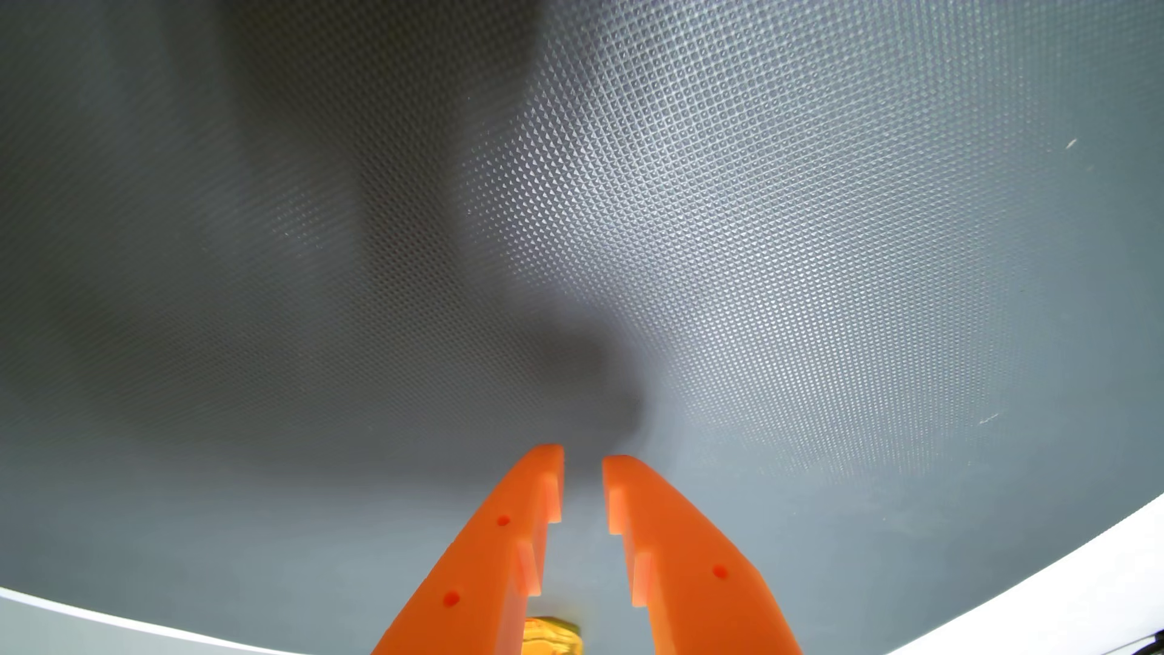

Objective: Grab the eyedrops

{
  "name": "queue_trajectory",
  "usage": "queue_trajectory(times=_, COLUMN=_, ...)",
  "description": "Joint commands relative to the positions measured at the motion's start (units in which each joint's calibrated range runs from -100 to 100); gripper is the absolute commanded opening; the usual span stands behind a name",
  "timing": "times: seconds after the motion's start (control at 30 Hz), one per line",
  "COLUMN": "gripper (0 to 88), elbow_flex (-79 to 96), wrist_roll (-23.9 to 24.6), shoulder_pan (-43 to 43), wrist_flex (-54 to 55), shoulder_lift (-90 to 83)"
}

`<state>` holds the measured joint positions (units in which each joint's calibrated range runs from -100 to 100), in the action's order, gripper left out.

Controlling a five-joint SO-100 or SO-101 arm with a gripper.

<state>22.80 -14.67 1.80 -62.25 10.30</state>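
Eyedrops, or what I took for them, showed as a small yellow glossy object (551,636) at the very bottom edge of the wrist view, tucked between the bases of the two orange plastic fingers (491,554) and mostly cut off by the frame. The orange two-finger gripper (583,455) pointed up the picture, its jaws a little apart with a narrow gap at the tips and nothing held between them. So the yellow thing lay behind the fingertips, back toward the wrist and slightly left of the gap's centre line, not ahead of them (a poor place for a grasp, I judged). Its long axis could not be told from so small a sliver. To my eye the claw would need to draw back or tip down before closing. Beneath everything lay a grey mat with a fine diamond-embossed texture (819,252), bordered by a white edge (1071,586) at the lower corners. No brand, label or writing was readable anywhere.
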Motion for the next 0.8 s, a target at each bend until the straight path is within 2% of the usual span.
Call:
queue_trajectory(times=0.0, gripper=3.6, elbow_flex=-0.96, wrist_roll=0.15, shoulder_pan=0.28, wrist_flex=0.16, shoulder_lift=-0.24)
queue_trajectory(times=0.63, gripper=2.9, elbow_flex=-4.2, wrist_roll=0.57, shoulder_pan=0.03, wrist_flex=-0.36, shoulder_lift=-1.09)
queue_trajectory(times=0.77, gripper=3.0, elbow_flex=-4.2, wrist_roll=0.67, shoulder_pan=-2.13, wrist_flex=-0.36, shoulder_lift=-1.09)
